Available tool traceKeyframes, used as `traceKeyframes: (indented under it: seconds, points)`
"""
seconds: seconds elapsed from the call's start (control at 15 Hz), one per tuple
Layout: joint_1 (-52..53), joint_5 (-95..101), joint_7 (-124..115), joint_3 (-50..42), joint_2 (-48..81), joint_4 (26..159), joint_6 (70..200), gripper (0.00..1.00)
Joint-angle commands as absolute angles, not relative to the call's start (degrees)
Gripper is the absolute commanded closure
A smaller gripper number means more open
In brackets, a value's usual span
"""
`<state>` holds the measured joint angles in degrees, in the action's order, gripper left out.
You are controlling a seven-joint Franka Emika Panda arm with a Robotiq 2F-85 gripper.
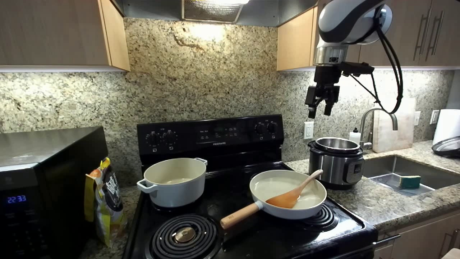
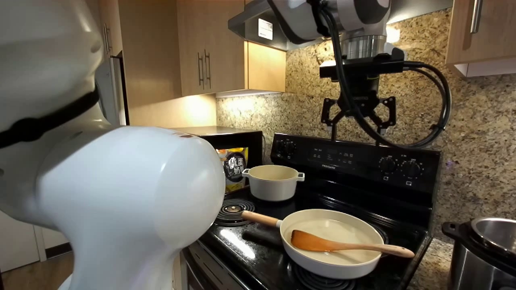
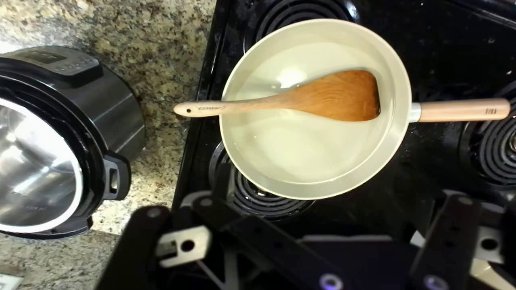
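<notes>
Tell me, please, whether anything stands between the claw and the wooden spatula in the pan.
Nothing visible does: the open claw hangs higher than the pan, and the wooden spatula resting there shows uncovered in the wrist view.

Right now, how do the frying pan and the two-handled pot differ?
The frying pan is shallow, while the two-handled pot is deeper. The pan has one long wooden handle; the pot has two short side handles. A wooden spatula rests in the pan, while no utensil shows in the pot. Both have cream-coloured interiors and stand on the black stove.
</notes>
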<state>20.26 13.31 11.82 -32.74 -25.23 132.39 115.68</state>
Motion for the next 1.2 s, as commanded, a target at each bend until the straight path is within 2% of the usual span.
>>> traceKeyframes:
  seconds: [0.0,0.47,1.13]
  points:
    - [9.82,8.35,15.48,-22.53,-25.07,136.60,119.63,0.00]
    - [0.30,3.38,12.34,-14.03,-27.18,143.26,126.35,0.00]
    - [-2.95,3.68,9.58,-10.63,-25.80,142.03,126.37,0.00]
